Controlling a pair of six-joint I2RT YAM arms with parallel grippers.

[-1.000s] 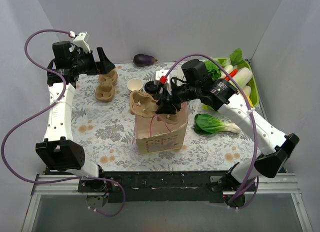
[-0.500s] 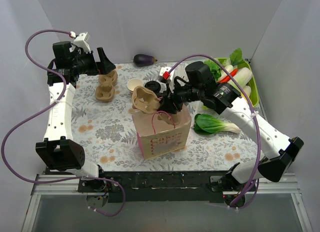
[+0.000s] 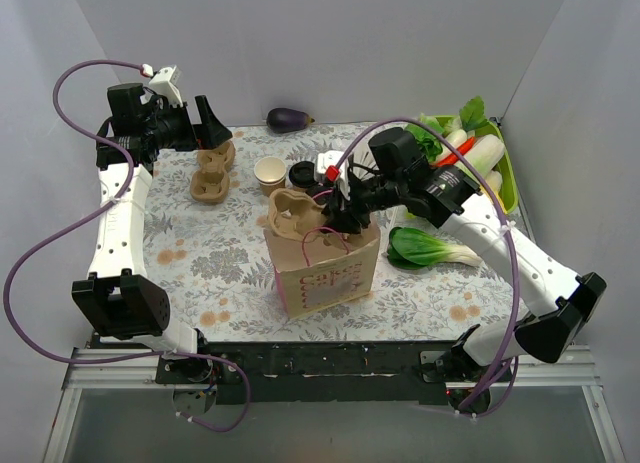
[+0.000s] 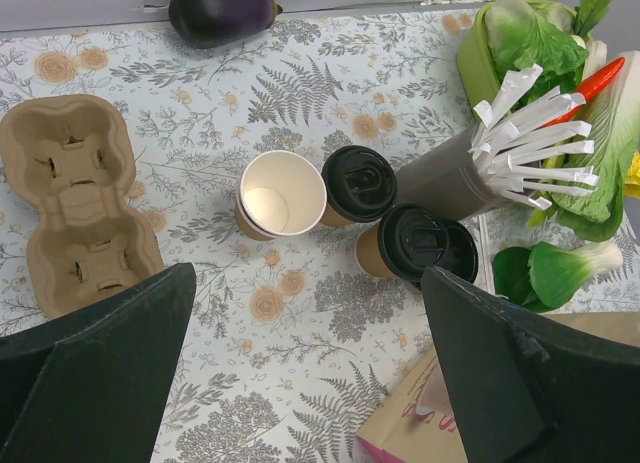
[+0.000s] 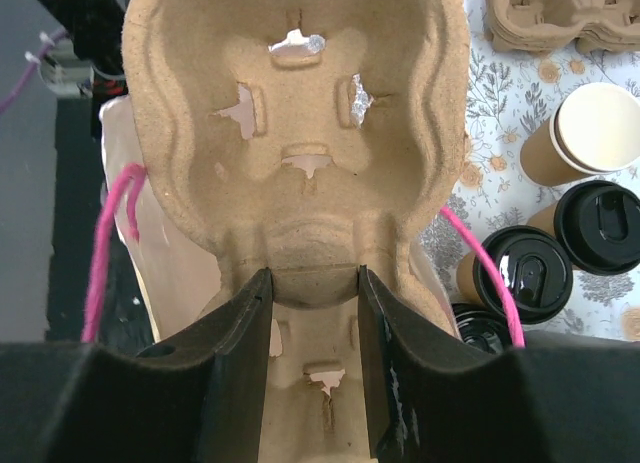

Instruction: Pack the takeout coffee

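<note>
Three takeout coffee cups, kraft brown with black lids, stand on the floral table: one [image 4: 357,183] beside an open lidless cup [image 4: 280,193], the others [image 4: 420,245] nearer the bag; they also show in the top view [image 3: 303,173] and right wrist view [image 5: 520,273]. My right gripper [image 5: 313,283] is shut on a tan pulp cup carrier [image 5: 300,133] and holds it over the mouth of the paper bag [image 3: 322,271]. My left gripper [image 4: 305,383] is open and empty, high above the table at the far left [image 3: 205,123].
A stack of pulp carriers [image 4: 75,203] lies at the far left. A dark grey cup of white sticks [image 4: 450,173] stands by the coffees. An aubergine [image 4: 220,8] lies at the back. A green tray [image 3: 505,168] of vegetables and a bok choy [image 3: 430,248] are on the right.
My right gripper has shifted slightly with the carrier and brought it down at the bag's mouth. The bag has turned a little. The left arm has not moved.
</note>
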